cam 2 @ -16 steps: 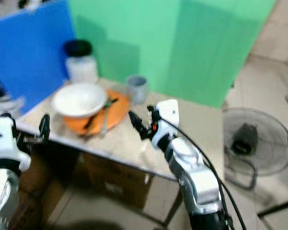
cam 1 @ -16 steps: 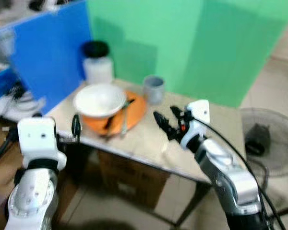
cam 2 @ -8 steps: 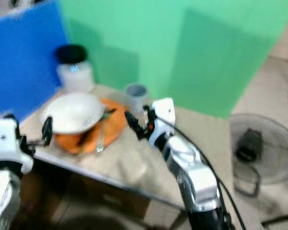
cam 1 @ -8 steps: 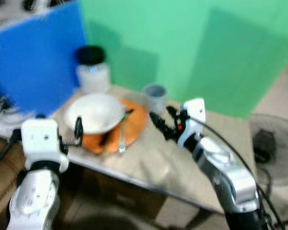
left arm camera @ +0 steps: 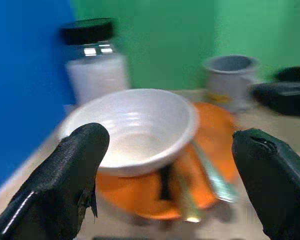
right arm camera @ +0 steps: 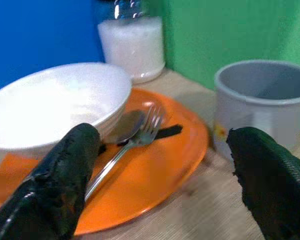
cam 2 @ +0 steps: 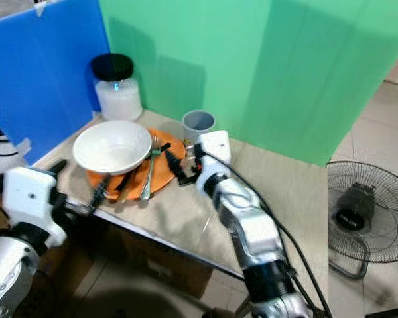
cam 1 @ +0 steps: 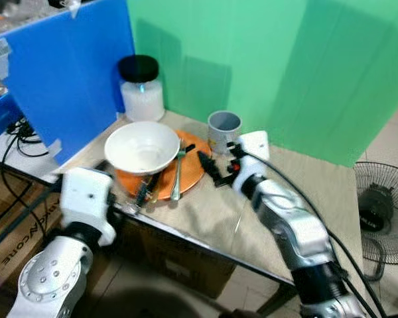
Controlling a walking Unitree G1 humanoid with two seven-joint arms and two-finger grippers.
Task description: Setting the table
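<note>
Nearest to us, the left gripper (cam 2: 99,190) sits at the front edge of the table (cam 1: 278,218), fingers spread wide, holding nothing. In the left wrist view its two black fingers (left arm camera: 65,175) stand far apart with the bowl framed between them, not touching it. Fingertips sit just at the near rim of the orange plate (cam 1: 189,173); we cannot tell if they touch it.

Next, on the plate: white bowl (cam 1: 142,146) rests on its left part. A fork (cam 1: 177,175) lies on the plate just right of the bowl, tines pointing away from us. A spoon (right arm camera: 124,126) lies beside the fork, its head against the bowl's side. A dark-handled utensil (cam 1: 151,182) lies under the bowl's edge, probably a knife, too small to be sure.

Right gripper (cam 1: 215,169) hovers at the plate's right edge, fingers wide apart, empty. In the right wrist view one finger (right arm camera: 60,185) lies over the plate side, the other (right arm camera: 272,175) by the cup.

Behind it, grey cup (cam 1: 223,131) stands upright on the table, just right of the plate, apart from it.

Farthest: jar (cam 1: 141,87) with a black lid and white contents, in the corner of the blue panel (cam 1: 66,73) and the green screen (cam 1: 272,66). A fan (cam 1: 385,212) stands on the floor to the right.
</note>
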